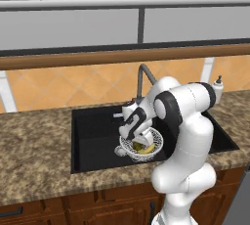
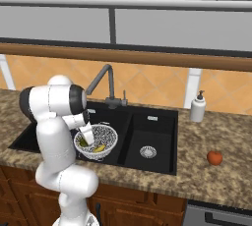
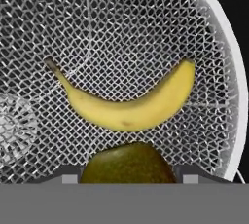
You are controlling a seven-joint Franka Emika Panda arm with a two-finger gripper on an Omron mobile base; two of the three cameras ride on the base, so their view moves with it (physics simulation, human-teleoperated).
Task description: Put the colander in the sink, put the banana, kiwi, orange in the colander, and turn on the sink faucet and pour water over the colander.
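Note:
The wire-mesh colander [image 1: 157, 137] [image 2: 109, 132] [image 3: 146, 33] sits in the large basin of the black sink [image 1: 93, 141] [image 2: 147, 122]. The yellow banana [image 3: 131, 111] [image 1: 148, 148] [image 2: 100, 148] lies on its mesh floor. My gripper [image 1: 139, 143] [image 2: 86, 140] [image 3: 127, 178] reaches down inside the colander, shut on the olive-green kiwi [image 3: 127, 164], just above the banana. The orange [image 2: 214, 158] rests on the counter to the right of the sink. The dark faucet [image 1: 142, 75] [image 2: 106, 75] stands behind the basin, with its spout over the colander and no stream of water visible.
A white soap dispenser [image 1: 217, 89] [image 2: 198, 107] stands on the counter behind the sink's right side. The smaller basin [image 2: 148, 146] with its silver drain lies right of the colander. Speckled granite counter [image 1: 34, 150] [image 2: 216, 181] surrounds the sink.

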